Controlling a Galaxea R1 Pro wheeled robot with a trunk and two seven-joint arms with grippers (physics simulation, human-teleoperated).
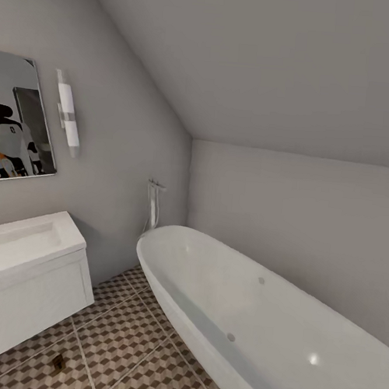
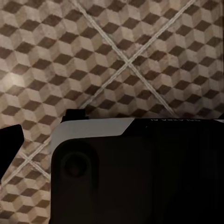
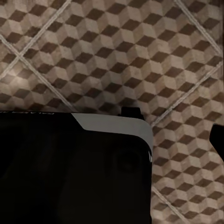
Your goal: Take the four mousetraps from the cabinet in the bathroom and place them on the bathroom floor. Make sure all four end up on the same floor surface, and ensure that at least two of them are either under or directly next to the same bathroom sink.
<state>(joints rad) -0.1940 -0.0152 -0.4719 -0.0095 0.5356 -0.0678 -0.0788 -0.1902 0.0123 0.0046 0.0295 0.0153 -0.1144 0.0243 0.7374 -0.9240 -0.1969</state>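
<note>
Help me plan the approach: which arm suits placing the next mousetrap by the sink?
Left, probably: the sink and what looks like a mousetrap on the bathroom floor lie at the head view's left, that arm's side; the bathtub fills the right.

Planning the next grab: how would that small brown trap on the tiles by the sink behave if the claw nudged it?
The mousetrap looks small and flat, so probably light and apt to slide over the smooth floor rather than tip or roll. Lying so low, it likely gives little edge to pinch. It is too small here to judge its wire parts.
</note>
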